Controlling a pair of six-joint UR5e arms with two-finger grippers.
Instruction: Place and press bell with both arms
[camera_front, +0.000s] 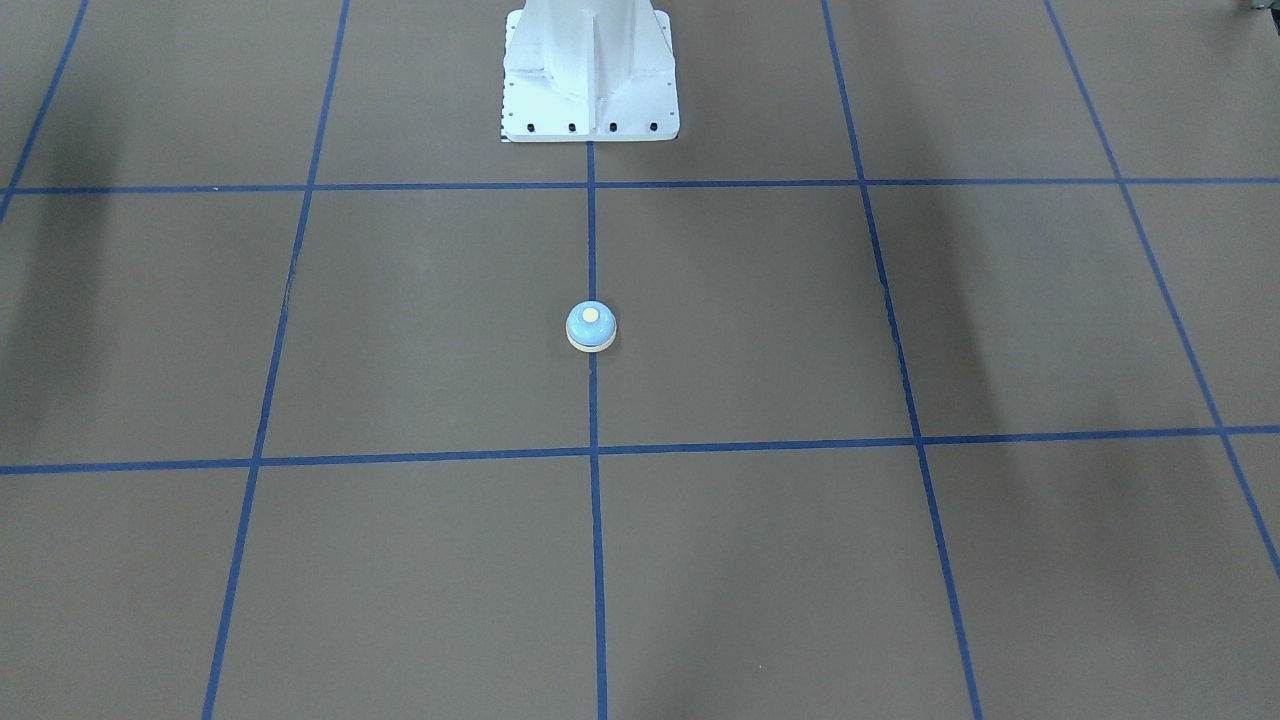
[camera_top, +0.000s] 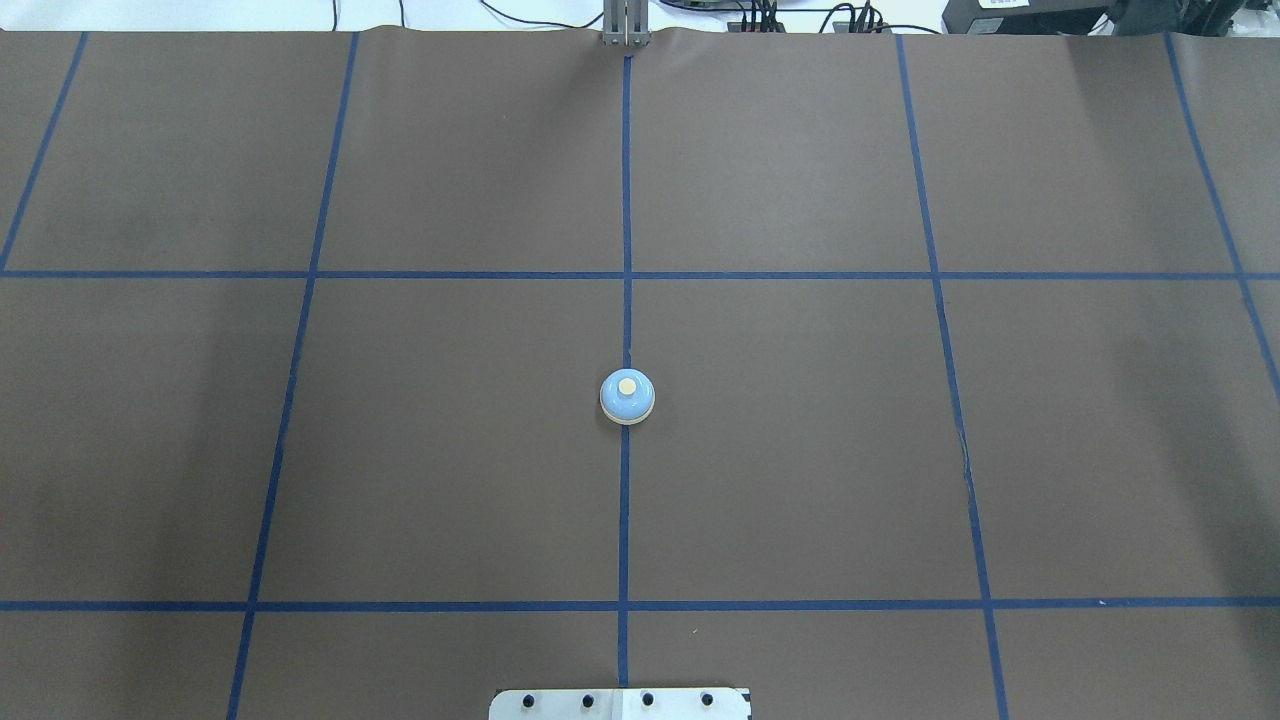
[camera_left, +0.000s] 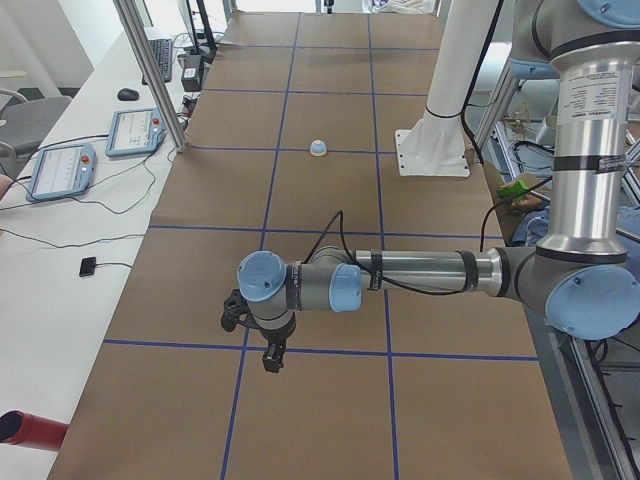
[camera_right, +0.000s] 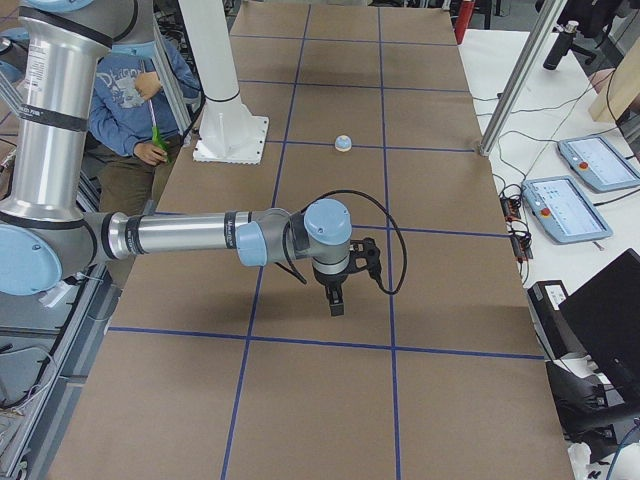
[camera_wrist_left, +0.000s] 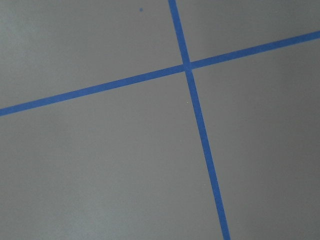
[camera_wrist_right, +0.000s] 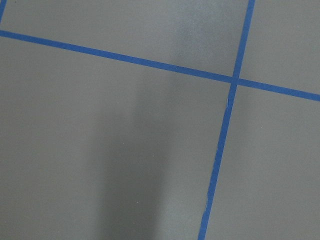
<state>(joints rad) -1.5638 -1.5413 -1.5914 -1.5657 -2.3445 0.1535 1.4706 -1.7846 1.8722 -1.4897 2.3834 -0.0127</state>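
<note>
The small light-blue bell (camera_front: 591, 326) with a cream base and button stands upright on the centre blue tape line of the brown mat, also in the overhead view (camera_top: 627, 397). No arm is near it. My left gripper (camera_left: 270, 358) shows only in the exterior left view, pointing down over the mat, far from the bell (camera_left: 318, 148). My right gripper (camera_right: 337, 303) shows only in the exterior right view, pointing down, far from the bell (camera_right: 343, 143). I cannot tell whether either is open or shut. Both wrist views show only mat and tape lines.
The white bolted pedestal (camera_front: 590, 80) stands behind the bell at the robot's side. Teach pendants (camera_left: 60, 170) (camera_right: 565, 205) and cables lie on the side benches. A seated person (camera_right: 135, 100) is beside the pedestal. Metal frame posts (camera_left: 150, 70) stand at the table edge.
</note>
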